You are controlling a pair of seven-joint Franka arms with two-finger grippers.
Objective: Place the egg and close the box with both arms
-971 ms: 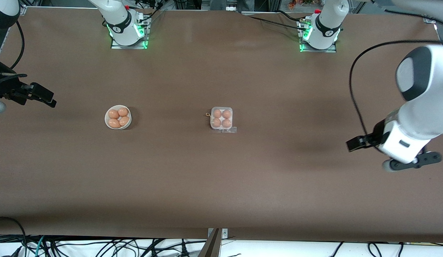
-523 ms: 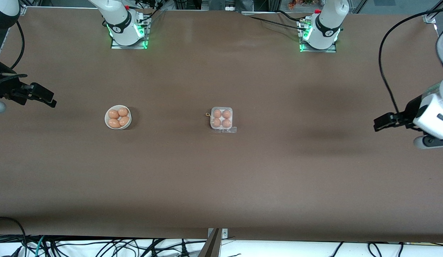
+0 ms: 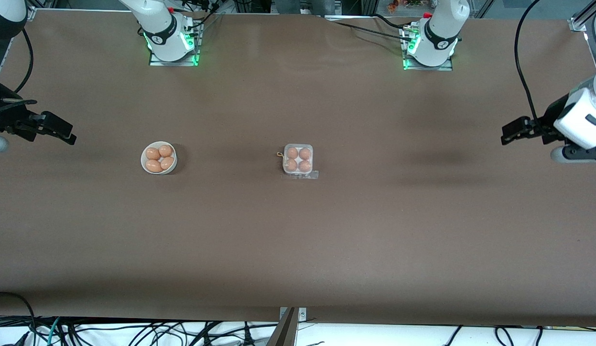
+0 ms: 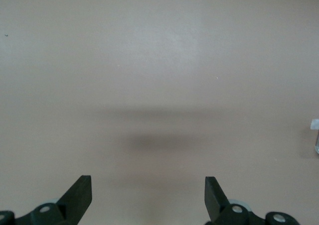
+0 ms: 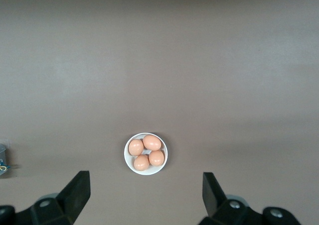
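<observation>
Since a second ago the left arm has swung up and away toward its own end of the table, and the left gripper (image 3: 512, 130) now hangs over bare tabletop well apart from the box; nothing else has shifted.

Left gripper: fingers (image 4: 79, 195) spread wide, nothing between them, only brown table (image 4: 159, 75) and a soft shadow beneath. A sliver of the clear box shows at the edge of the left wrist view.

Right gripper (image 3: 62, 132): over the right arm's end of the table, waiting, unmoved across the frames. Its fingers (image 5: 77, 192) also stand wide apart and empty.

Box (image 3: 298, 160): one, clear plastic, square, resting near the middle of the table. Count inside: four eggs, one per cell, all four cells filled. Taking the egg (image 3: 304, 166) as one of the two nearer the front camera; all four look alike and I cannot tell them apart. Lid looks down over the eggs, with a clear tab (image 3: 311, 175) lying flat on the table at the box's near edge. A small yellowish loop (image 3: 279, 154) lies just beside the box, toward the right arm's end.

Bowl (image 3: 145, 166): one, round, white, on the table toward the right arm's end, well apart from the box. Count inside: four more eggs (image 3: 159, 159), packed touching.

Total eggs in view: eight. Two arm bases, both lit green.
</observation>
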